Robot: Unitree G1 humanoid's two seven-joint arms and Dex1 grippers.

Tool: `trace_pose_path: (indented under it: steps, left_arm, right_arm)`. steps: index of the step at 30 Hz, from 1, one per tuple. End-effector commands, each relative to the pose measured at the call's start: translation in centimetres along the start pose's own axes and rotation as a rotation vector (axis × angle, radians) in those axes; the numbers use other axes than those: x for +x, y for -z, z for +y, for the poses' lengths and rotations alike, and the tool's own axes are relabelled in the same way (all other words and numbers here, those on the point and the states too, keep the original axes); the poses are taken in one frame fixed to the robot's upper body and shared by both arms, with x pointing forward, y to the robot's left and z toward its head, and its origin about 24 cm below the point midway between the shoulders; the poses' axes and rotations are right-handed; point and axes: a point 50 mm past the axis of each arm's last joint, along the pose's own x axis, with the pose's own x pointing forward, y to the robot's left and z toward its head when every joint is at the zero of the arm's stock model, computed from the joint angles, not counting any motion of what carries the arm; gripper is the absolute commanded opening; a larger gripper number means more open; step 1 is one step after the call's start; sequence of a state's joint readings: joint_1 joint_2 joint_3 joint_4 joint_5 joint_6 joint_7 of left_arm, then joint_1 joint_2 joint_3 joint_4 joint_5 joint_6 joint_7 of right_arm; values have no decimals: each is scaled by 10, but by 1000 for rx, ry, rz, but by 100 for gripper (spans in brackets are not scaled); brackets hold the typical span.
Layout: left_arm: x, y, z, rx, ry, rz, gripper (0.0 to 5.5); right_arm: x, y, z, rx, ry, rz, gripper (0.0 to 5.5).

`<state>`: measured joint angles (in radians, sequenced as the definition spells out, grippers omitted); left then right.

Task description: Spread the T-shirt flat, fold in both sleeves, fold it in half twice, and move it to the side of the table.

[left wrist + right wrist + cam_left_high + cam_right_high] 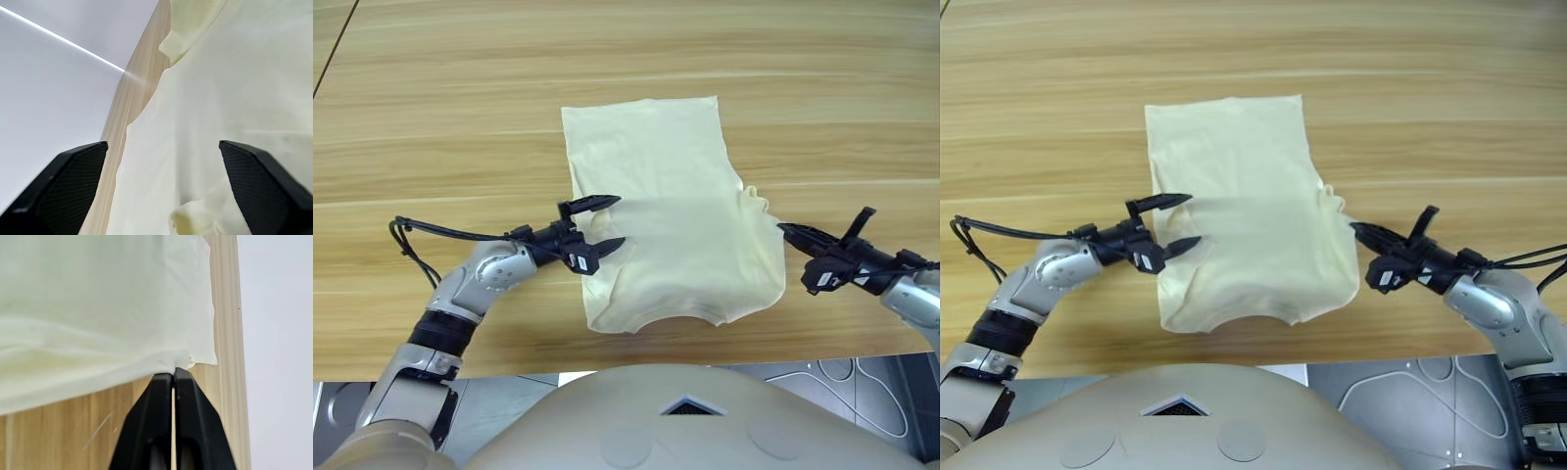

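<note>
Head view: the T-shirt [666,196] lies near the middle of the counter [460,117], pale yellow, neck opening toward the robot, hem at the far end. The far half is flat w/ a straight hem. The near half has soft wrinkles, and the right edge bulges out by the sleeve. The left tool [620,220] hovers over the shirt's left edge, released, fingers wide apart. The right tool [785,230] is at the right edge, clenched on a bit of cloth.

I judge the step is the right sleeve fold. To do it well: lift the pinched edge only a little, carry it inward across the body, and press w/ the left tool on the left side so the whole shirt does not slide. Let go only when the edge is flat.

Left wrist view: both fingers are spread, w/ thin cloth and a strip of counter between them. Nothing is grasped. A small rumple sits close to one finger.

Right wrist view: the fingers are closed tight on the T-shirt's edge, approx. at a small folded corner. The cloth rises from the counter toward the pinch, so it is lifted a bit.
</note>
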<state>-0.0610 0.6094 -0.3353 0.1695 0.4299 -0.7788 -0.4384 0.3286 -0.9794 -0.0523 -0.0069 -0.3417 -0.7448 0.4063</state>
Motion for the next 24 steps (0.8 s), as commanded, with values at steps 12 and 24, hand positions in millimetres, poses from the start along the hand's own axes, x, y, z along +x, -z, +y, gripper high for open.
trace_pose_path:
  steps: [12, 24]
  left_arm:
    - [0, 4, 2, 11, -1, 9, 426]
    - [-1, 5, 3, 11, 0, 5, 426]
  right_arm:
    - [45, -25, -10, -133, -138, -127, 1]
    - [59, -40, -1, -139, -279, -216, 1]
